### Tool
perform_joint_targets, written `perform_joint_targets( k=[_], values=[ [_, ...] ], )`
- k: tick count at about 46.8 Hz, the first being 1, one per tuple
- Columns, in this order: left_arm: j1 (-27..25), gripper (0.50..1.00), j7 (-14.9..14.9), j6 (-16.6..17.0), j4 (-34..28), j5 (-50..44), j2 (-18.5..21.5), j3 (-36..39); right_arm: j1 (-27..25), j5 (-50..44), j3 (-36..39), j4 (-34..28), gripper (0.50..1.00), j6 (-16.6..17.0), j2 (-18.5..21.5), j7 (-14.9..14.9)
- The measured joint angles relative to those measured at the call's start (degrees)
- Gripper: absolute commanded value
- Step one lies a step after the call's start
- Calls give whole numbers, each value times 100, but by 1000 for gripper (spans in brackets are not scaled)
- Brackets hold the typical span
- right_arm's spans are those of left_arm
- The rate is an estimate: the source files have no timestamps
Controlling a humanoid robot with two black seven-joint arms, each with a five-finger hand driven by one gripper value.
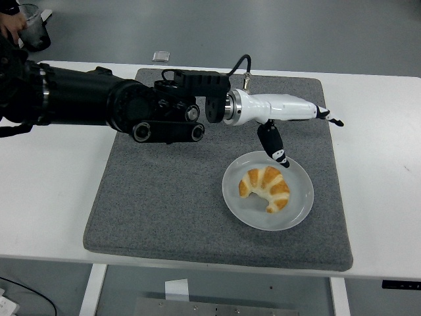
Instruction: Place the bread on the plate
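A golden croissant (266, 187) lies on the pale grey round plate (297, 204), which sits on the grey mat at its right half. My left hand (302, 131), white with black fingertips, is above and behind the plate with its fingers spread and holding nothing. The thumb (272, 143) hangs down just over the plate's far rim. The black left arm (99, 105) reaches in from the left edge. The right arm is out of view.
The grey mat (164, 197) covers the middle of the white table (381, 164). A person's hand with a dark cup (33, 29) shows at the top left corner. A small pale object (161, 56) lies on the floor beyond the table.
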Motion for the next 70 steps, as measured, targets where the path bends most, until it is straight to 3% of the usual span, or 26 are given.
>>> perform_joint_targets(
  k=[8, 18, 26, 43, 54, 70],
  values=[
    [19, 1000, 15, -14, 121, -485, 566, -455, -2, 0, 0, 0, 932, 0, 0, 0],
    [233, 1000, 31, -57, 741, -1503, 915, -1083, -1, 0, 0, 0, 932, 0, 0, 0],
    [508, 1000, 18, -108, 1320, -2404, 964, -1607, 2, 0, 0, 0, 932, 0, 0, 0],
    [1900, 1000, 42, -83, 1798, -3409, 961, -3742, 2, 0, 0, 0, 932, 0, 0, 0],
    [2538, 1000, 53, -102, 2325, -4418, 957, -4725, -3, 0, 0, 0, 932, 1, 0, 0],
    [3461, 1000, 40, -487, 2867, -4589, 820, -6256, 6, 15, 34, 67, 932, 86, 0, 0]
  ],
)
